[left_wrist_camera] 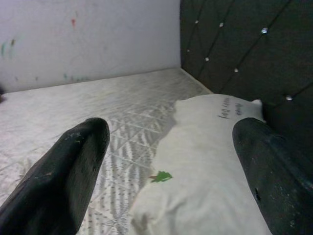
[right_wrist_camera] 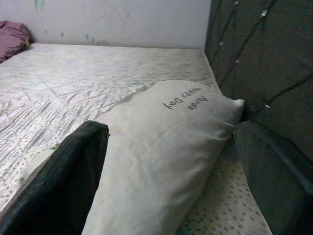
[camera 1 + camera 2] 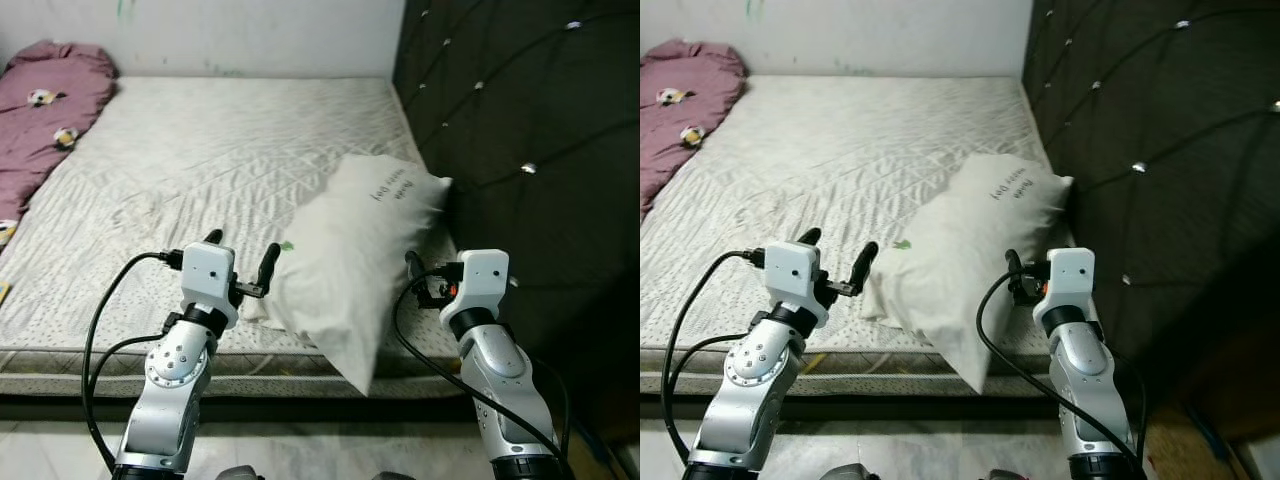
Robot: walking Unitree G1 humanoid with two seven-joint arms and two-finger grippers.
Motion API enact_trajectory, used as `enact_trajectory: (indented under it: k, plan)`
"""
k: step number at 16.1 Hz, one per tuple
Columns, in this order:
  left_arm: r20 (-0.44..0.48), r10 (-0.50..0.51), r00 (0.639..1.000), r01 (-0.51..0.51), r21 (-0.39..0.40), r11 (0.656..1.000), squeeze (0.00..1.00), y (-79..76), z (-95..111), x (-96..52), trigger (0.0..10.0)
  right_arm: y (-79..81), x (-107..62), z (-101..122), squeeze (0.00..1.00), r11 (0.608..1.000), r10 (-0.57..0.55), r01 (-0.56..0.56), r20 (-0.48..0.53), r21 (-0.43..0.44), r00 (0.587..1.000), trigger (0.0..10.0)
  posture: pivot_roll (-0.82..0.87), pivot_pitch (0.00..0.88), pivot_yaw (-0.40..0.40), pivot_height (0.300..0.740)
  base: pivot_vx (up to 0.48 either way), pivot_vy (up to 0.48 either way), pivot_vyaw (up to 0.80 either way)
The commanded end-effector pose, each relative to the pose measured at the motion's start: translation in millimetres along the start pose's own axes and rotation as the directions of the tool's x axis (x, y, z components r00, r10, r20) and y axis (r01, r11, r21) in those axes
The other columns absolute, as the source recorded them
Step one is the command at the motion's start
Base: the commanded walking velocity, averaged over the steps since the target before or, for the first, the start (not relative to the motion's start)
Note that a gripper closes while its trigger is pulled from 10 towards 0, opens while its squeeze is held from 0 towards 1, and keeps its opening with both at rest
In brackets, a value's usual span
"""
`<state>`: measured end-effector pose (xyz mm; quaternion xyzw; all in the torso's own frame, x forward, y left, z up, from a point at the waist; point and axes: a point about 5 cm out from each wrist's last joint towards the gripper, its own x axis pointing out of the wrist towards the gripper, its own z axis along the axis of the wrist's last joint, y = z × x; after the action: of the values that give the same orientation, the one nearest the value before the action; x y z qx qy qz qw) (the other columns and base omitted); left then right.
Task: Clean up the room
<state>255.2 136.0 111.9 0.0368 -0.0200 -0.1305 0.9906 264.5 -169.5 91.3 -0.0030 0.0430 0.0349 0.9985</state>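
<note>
Both grippers, left and right, flanked the pillow; jaws spread wide, probably lining up a two-sided grab.

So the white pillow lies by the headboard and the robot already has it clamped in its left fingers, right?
Not quite. The pillow does lie by the headboard, but the left fingers are open and apart from it, as the left wrist view shows.

Pale wall, dark tufted headboard, quilted mattress.
</note>
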Motion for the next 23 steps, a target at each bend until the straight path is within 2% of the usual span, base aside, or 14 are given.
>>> enact_trajectory:
  k: [1,5,9,12,14,16,20,23]
  plan:
    - [0.018,-0.01,1.0,0.01,0.008,1.0,0.0,0.6,4,0.5,10.0,1.1,1.9,2,0.0,1.0,-0.004,0.004,0.004,-0.006,1.0,10.0,-0.05,0.0,0.012,0.74,0.315,0.0,0.0]
    - [0.02,-0.009,1.0,0.009,0.015,1.0,0.0,1.0,4,1.7,10.0,0.8,2.4,2,0.0,1.0,-0.015,0.015,0.004,-0.023,1.0,10.0,-0.04,0.0,0.001,0.74,0.266,0.0,0.0]
    - [0.034,-0.026,0.999,0.025,0.025,0.999,0.0,6.2,9,3.9,10.0,5.4,0.2,2,0.0,0.998,-0.022,0.022,0.003,-0.058,1.0,10.0,-0.05,0.0,0.009,0.74,0.0,0.0,0.0]
    - [0.004,0.001,1.0,-0.001,0.041,0.999,0.0,9.6,5,0.5,10.0,6.2,-1.7,1,0.0,0.999,-0.023,0.023,0.005,-0.023,1.0,10.0,-0.05,0.0,0.016,0.74,0.08,0.0,0.0]
    - [-0.023,0.039,0.999,-0.039,0.024,0.999,0.0,10.0,-1,-5.2,10.0,4.8,-5.4,-2,0.0,0.999,-0.032,0.032,-0.006,-0.002,0.999,10.0,-0.05,0.0,0.019,0.74,0.0,0.0,0.0]
    - [-0.046,0.068,0.997,-0.067,0.028,0.997,0.0,9.6,-7,-11.0,10.0,4.9,-7.5,-6,0.0,0.999,-0.032,0.032,-0.021,0.001,0.999,10.0,-0.05,0.0,0.025,0.74,0.0,0.0,-0.8]
    - [-0.045,0.12,0.992,-0.117,0.054,0.992,0.0,15.5,-7,-9.6,10.0,5.6,-8.0,-7,0.0,1.0,-0.029,0.029,-0.025,0.005,0.999,10.0,-0.05,0.0,0.021,0.74,0.0,0.0,-0.75]
    - [-0.021,0.057,0.998,-0.057,0.01,0.998,0.0,12.5,-3,-8.5,10.0,5.9,-6.3,-6,0.0,1.0,-0.027,0.027,-0.018,0.0,0.999,10.0,-0.05,0.0,0.019,0.74,0.0,0.0,0.0]
